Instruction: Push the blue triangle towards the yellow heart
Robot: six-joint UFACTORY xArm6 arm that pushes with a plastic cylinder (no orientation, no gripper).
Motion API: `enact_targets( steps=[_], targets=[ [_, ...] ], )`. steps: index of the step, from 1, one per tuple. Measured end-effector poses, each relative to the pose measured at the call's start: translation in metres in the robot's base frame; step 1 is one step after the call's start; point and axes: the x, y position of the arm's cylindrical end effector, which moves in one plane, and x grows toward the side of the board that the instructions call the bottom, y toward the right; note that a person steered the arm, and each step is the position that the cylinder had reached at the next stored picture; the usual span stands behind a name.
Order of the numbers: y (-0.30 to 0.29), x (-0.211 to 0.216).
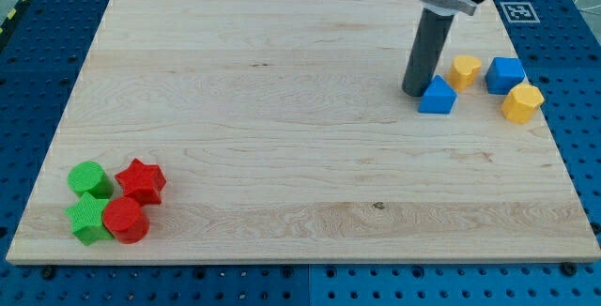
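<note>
**Rod tip moving beside the blue triangle near the board's upper right**

My tip (414, 92) moves over a pale wooden board (282, 128), at the lower end of a straight dark rod (424, 53) that comes down from the view's top. There are no jaws on this arm, so nothing is clenched, released or grasped; the rod only touches things from the side. The tip is just at the left edge of the blue triangle (438, 97), close enough that I cannot tell whether the two touch.

The blue triangle lies in the upper right part of the board. Just to its upper right, near but apart, is a small yellow block (465, 69); its shape is hard to make out, and it may be the heart. Further right sits a blue cube (505, 74). Just below and right of that cube, touching or nearly touching it, is a second yellow block (522, 103), with flat angled sides.

Well apart from all this, in the board's lower left corner, four blocks huddle together. A green round block (89, 178) sits at the top left of the group, with a red star (141, 180) beside it on the right. Below them are a green star (88, 218) and a red round block (125, 220), side by side and touching.

The board rests on a blue table (28, 71) dotted with holes.
</note>
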Motion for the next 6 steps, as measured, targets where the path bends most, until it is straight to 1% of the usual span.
enact_targets(
  steps=[4,6],
  targets=[
    [-0.010,0.027],
    [0.007,0.026]
  ],
)
